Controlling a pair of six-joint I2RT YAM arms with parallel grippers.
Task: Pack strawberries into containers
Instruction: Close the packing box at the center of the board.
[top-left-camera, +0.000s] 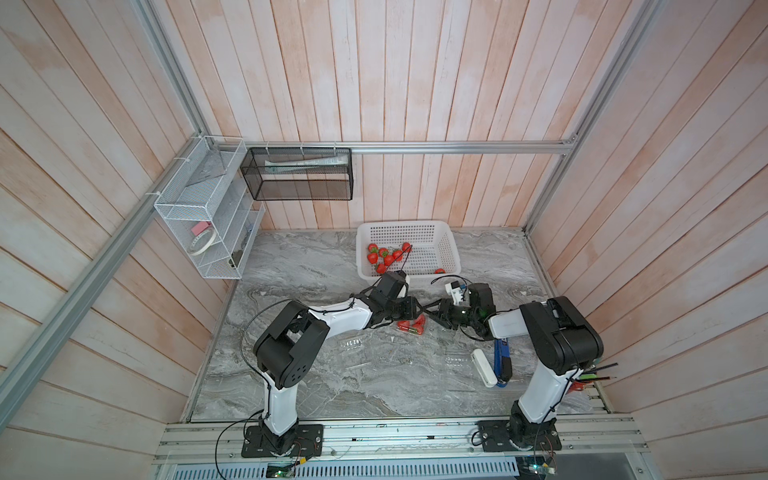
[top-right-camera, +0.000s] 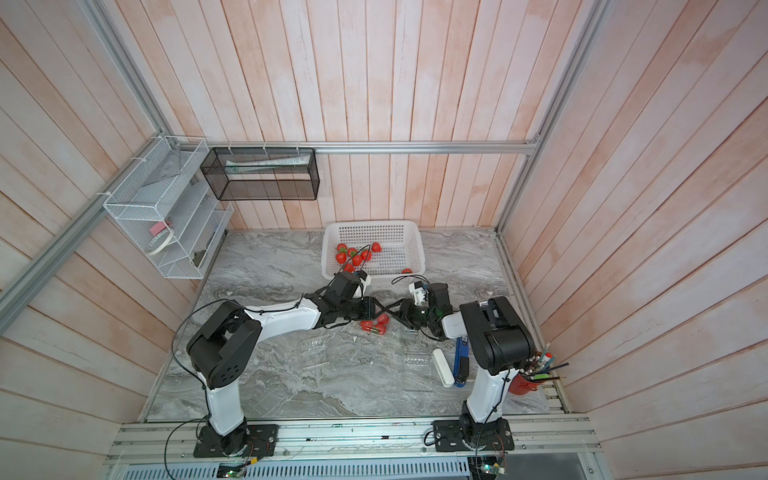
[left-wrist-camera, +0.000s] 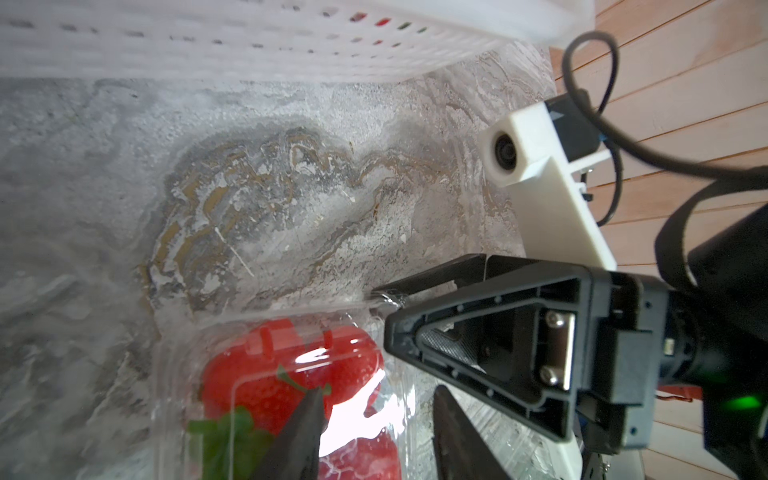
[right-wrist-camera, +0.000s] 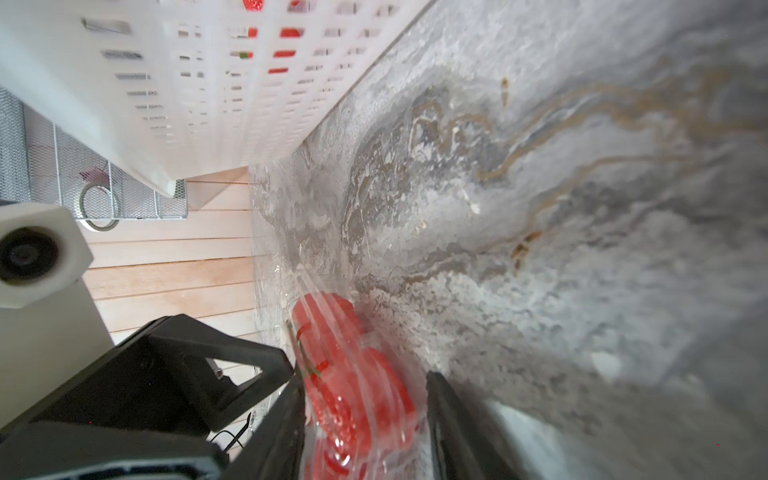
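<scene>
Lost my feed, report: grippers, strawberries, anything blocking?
Left gripper and right gripper astride one loaded container, grip unclear. More strawberries wait in basket. Tight quarters, nothing else blocking.

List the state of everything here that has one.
Central clamshell container, filled with strawberries.
White basket, holds loose strawberries.
Left clamshell container, empty.
Right clamshell container, empty.
Left tool, jaws astride the filled container; grip unclear.
Right tool, jaws astride it too; grip unclear.

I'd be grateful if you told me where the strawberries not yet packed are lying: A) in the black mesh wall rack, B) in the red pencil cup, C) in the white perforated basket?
C: in both top views the loose strawberries lie clustered inside the white perforated basket.
</scene>
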